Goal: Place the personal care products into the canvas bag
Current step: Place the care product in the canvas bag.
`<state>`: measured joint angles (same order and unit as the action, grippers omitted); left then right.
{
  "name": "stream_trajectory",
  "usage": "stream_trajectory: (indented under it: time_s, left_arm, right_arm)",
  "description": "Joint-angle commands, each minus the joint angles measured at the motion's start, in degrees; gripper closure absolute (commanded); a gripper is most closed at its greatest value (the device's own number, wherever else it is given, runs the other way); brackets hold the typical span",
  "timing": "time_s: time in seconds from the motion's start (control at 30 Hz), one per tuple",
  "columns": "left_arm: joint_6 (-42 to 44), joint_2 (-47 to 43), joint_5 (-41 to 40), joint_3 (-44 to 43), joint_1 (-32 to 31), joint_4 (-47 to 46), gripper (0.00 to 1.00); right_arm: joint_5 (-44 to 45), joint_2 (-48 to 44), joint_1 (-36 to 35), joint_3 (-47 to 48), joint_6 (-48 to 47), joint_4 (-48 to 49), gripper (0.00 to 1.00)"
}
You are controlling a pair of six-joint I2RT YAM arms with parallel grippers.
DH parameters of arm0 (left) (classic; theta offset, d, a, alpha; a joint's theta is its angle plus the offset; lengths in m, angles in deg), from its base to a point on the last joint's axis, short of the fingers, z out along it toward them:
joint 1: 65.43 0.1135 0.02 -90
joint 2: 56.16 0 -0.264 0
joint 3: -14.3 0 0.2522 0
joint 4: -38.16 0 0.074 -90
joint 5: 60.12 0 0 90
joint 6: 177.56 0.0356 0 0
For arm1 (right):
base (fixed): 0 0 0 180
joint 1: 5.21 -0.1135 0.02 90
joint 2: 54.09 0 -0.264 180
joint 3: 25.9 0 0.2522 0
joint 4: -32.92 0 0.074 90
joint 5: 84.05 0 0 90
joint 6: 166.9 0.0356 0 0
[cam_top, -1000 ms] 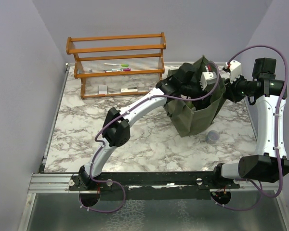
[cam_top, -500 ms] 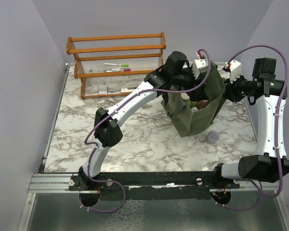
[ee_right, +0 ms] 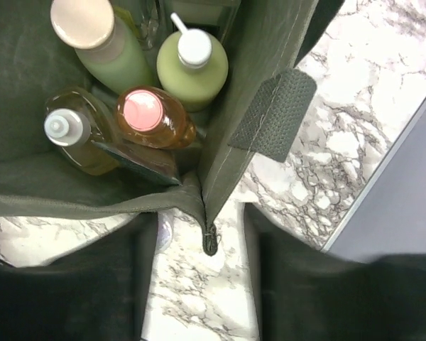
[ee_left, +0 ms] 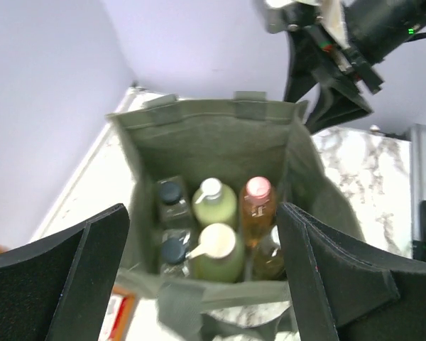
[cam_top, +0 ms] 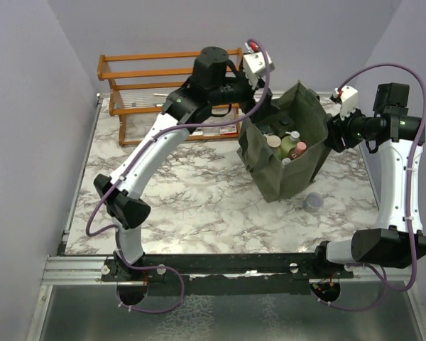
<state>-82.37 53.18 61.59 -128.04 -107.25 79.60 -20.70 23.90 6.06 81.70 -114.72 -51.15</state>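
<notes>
Marble [cam_top: 199, 206]; right claw [ee_right: 201, 245] astride canvas bag [ee_right: 259, 71] corner

A boxy dark olive-green canvas bag [cam_top: 287, 181] stands open right of centre on the white-and-grey marbled table [cam_top: 199, 206]. Bottled personal care products [cam_top: 287, 147] stand upright inside, caps showing. Just below the bag sits a small round lavender jar [cam_top: 313, 202]. An orange wooden rack [cam_top: 170, 74] fills the upper left. The white-and-black left arm [cam_top: 156, 145] rises in front of the rack. The black right gripper [cam_top: 332, 135] is at the bag's right rim.
</notes>
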Motion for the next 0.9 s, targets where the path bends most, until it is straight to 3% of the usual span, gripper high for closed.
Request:
stream_trajectory:
  time_s: [0.0,0.23,0.5,0.87]
  left_arm:
    - [2.20,-7.27,-6.40,4.53,3.32,0.82,0.12]
    - [1.21,-15.54,-9.78,13.93,11.74,0.67,0.10]
    - [-1.54,-24.08,-15.16,26.55,20.96,-2.24,0.08]
    - [0.77,-33.19,-25.31,39.79,28.66,-8.49,0.01]
  right_arm:
    - [-2.14,-0.05,0.11,3.55,2.62,0.18,0.37]
    - [-4.57,1.59,0.07,10.28,7.07,0.29,0.24]
    - [-8.70,2.62,-1.22,10.99,11.46,7.31,0.23]
    - [-5.29,5.96,-7.33,11.53,19.17,23.05,0.21]
